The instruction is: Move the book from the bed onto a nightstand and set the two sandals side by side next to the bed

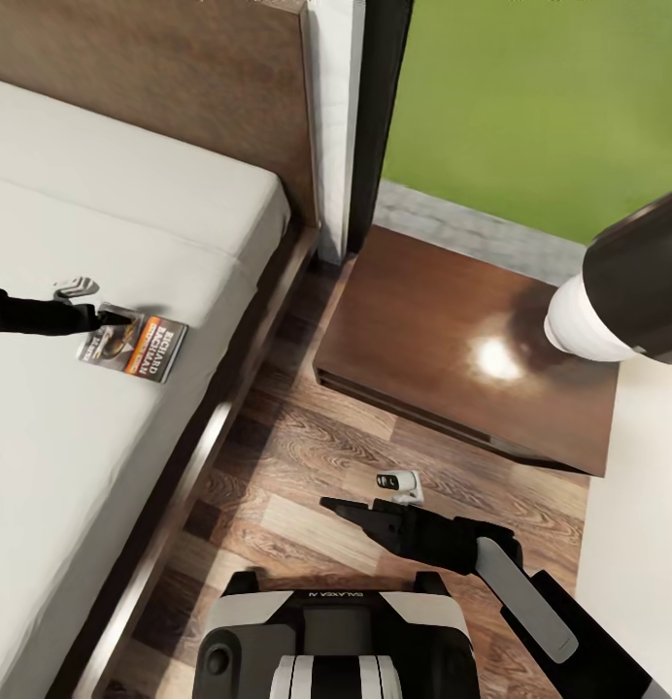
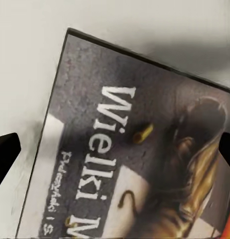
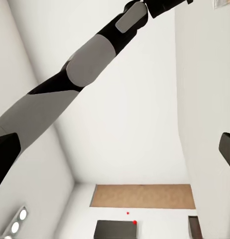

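Head view: the book (image 1: 134,347) lies flat on the mattress of the bed (image 1: 103,223), near the mattress edge on the nightstand side. The left gripper (image 1: 111,317) reaches in low and level from the view's left edge, its tip over the book's far corner; whether it touches the cover cannot be told from here. The nightstand (image 1: 443,340) stands beside the bed frame against the window wall, its glossy top bare apart from a light reflection. The floor (image 1: 307,456) between bed and nightstand is wood plank.

Left wrist view: the book (image 2: 139,149) appears close up, with a grey cover, white lettering and a gold figure. The fingers (image 2: 6,152) sit at opposite edges of the frame, spread wide with nothing between them but the cover below.

Head view: the right gripper (image 1: 338,505) is held over the floor in front of the robot's trunk, forearm angled across, fingers pointing toward the bed.

Right wrist view: the camera looks sideways across the bed at white walls and ceiling, with the left arm (image 3: 80,64) crossing the frame. Dark finger tips (image 3: 227,149) show at both frame edges, well apart, holding nothing.
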